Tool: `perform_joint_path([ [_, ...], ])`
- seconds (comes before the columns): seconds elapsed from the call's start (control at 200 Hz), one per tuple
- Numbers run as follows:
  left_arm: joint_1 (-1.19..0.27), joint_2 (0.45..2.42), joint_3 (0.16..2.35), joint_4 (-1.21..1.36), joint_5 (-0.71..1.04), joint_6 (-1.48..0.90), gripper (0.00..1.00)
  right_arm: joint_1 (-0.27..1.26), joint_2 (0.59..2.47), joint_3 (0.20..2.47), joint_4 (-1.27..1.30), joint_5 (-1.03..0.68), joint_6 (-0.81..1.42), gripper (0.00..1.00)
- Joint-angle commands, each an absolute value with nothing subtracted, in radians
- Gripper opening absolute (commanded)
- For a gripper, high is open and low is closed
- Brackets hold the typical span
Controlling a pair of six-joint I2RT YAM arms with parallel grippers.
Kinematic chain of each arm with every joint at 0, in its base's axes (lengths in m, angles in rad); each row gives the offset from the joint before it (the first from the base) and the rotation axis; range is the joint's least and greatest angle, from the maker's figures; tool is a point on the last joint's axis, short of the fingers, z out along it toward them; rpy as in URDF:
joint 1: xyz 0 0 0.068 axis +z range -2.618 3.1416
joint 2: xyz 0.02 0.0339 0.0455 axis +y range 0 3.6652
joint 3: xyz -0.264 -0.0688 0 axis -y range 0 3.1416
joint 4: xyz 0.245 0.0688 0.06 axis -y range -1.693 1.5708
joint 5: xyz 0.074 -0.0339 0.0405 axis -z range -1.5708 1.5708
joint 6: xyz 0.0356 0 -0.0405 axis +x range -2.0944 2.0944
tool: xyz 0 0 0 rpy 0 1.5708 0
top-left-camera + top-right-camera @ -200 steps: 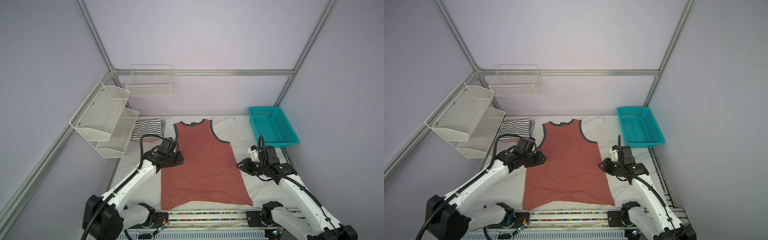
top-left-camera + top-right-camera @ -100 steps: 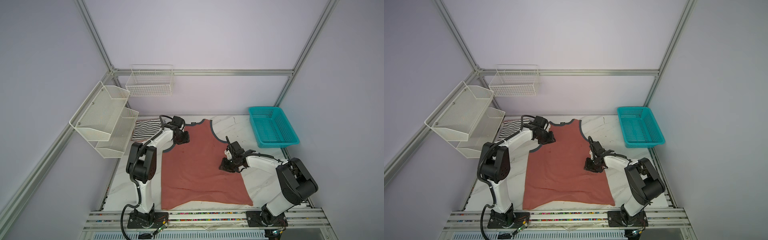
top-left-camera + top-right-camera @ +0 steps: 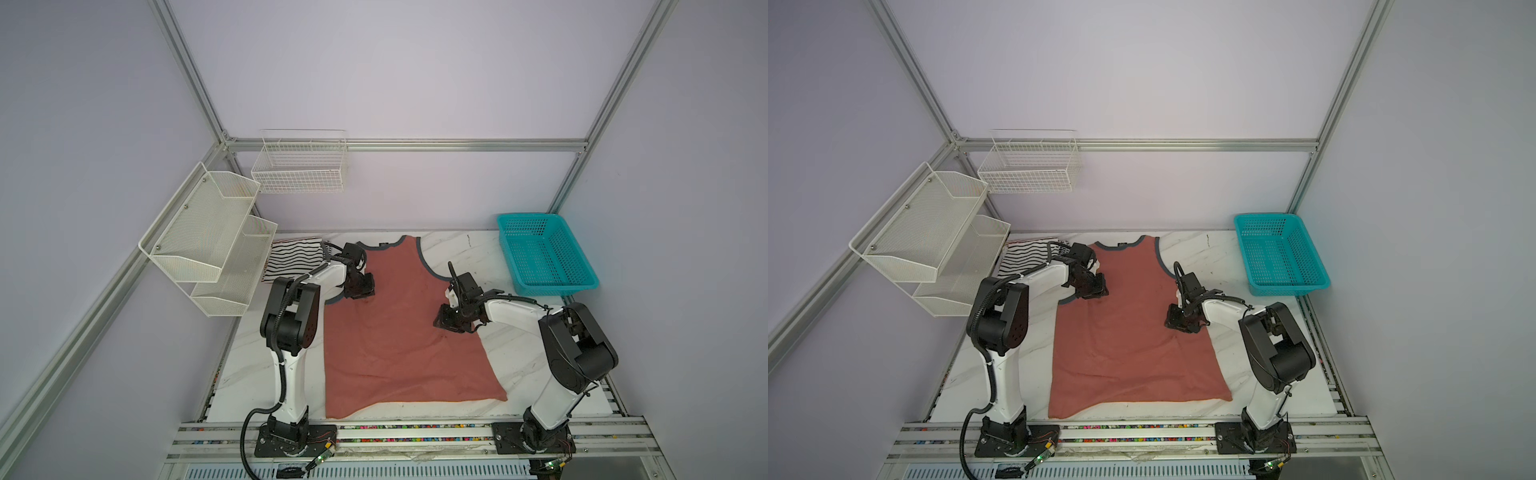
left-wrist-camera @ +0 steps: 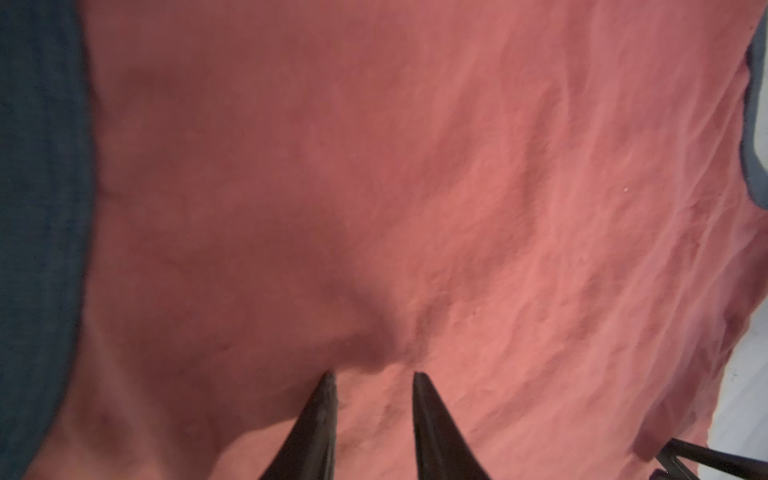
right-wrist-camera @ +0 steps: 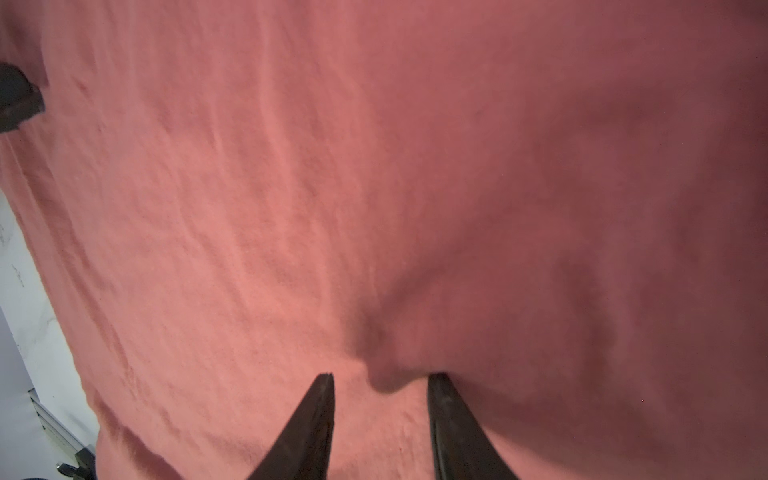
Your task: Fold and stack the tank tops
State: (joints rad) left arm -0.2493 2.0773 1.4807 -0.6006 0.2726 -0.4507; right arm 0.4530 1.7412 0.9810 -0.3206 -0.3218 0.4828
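While the salmon-red tank top (image 3: 399,340) lies spread flat on the white surface (image 3: 519,365), the left hand (image 3: 360,294) rests on it by the armhole on that arm's side and the right hand (image 3: 448,323) near the opposite side edge. Both have fingers apart, tips on the cloth. A folded black-striped white tank top (image 3: 295,259) lies at the far-left corner.

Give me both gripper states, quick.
Left gripper: open, tips pressed on the salmon tank top, cloth bunching between them.
Right gripper: open, tips on the same top.
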Motion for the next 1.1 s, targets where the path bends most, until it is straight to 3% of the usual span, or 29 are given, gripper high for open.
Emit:
perform_joint_path([
  [0.0, -0.231, 2.06, 1.393, -0.57, 0.265, -0.466, 0.32, 0.41, 1.824, 0.969, -0.432, -0.159, 0.448, 0.42],
  [0.355, -0.22, 1.928, 1.064, -0.462, 0.324, -0.634, 0.31, 0.304, 2.023, 1.218, -0.514, -0.079, 0.336, 0.42],
  [0.715, -0.3, 1.715, 0.616, -0.185, 0.447, -0.951, 0.31, 0.297, 2.438, 1.861, -0.696, -0.075, 0.218, 0.4],
  [0.985, -0.457, 1.571, 0.555, -0.171, 0.42, -1.116, 0.32, 0.323, 2.671, 2.284, -0.795, -0.147, 0.183, 0.39],
  [1.095, -0.454, 1.507, 0.627, -0.305, 0.304, -1.094, 0.32, 0.338, 2.691, 2.355, -0.819, -0.169, 0.162, 0.43],
])
